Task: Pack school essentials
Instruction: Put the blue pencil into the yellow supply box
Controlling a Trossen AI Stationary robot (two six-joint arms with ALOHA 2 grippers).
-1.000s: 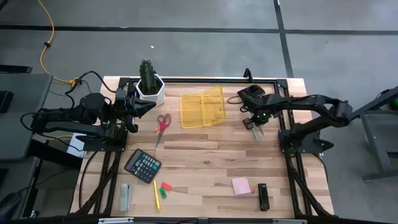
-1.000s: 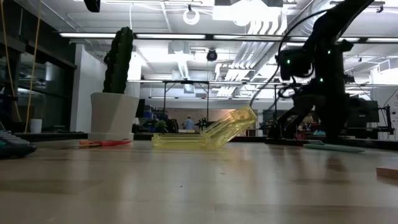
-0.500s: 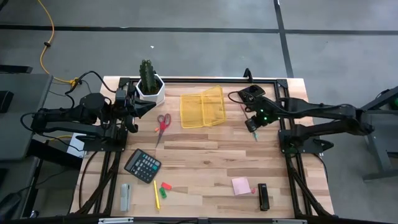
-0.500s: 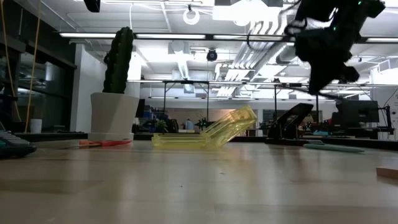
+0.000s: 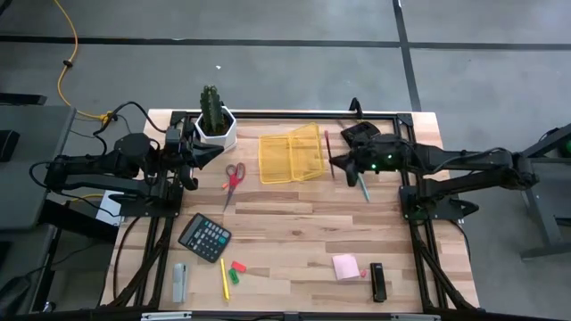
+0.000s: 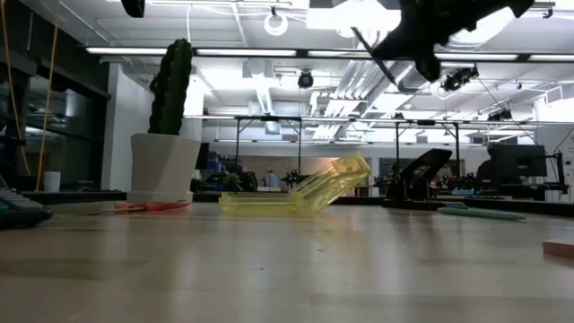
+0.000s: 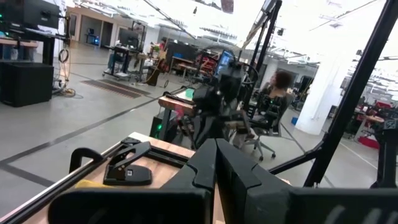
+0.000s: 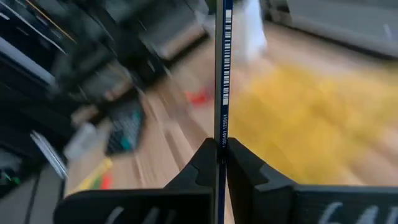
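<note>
Right gripper (image 8: 221, 155) pinches pen (image 8: 221, 74) — raised beside yellow case (image 5: 291, 154).

Right gripper (image 5: 332, 163) carried pen (image 8: 221, 81) toward yellow tray (image 5: 291, 153)

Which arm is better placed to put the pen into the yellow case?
The right arm. Its claw is shut on the pen beside the yellow case. The left claw waits by the cactus pot.

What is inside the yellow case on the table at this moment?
Seen from above, the yellow case lies open and looks empty. The right gripper holds a pen just beside it, not yet inside. The low view cannot show the case's floor.
</note>
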